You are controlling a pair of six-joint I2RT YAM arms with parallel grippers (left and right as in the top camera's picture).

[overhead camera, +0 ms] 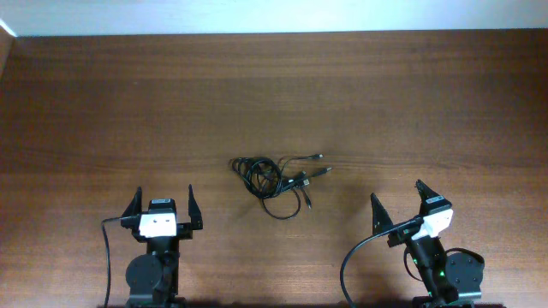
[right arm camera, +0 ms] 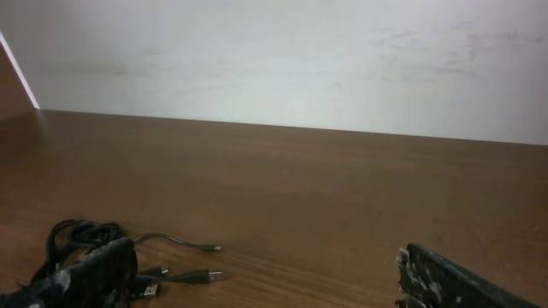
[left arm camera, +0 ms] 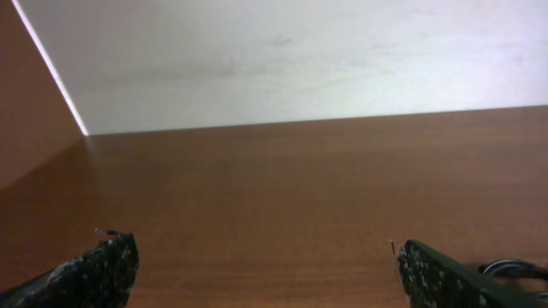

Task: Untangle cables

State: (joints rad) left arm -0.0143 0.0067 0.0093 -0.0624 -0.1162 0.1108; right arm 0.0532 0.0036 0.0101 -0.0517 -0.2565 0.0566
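The cables lie in one knotted bunch in the middle of the table. My left gripper and right gripper stand nearer, one on each side, both wide open and empty. I think this is so each can take a different cord.

Cables bunched mid-table, between and ahead of both arms.

The brown wooden worktop carries one loose tangle of thin black cables, lying ahead of both pairs of jaws and between them, touching neither pair.
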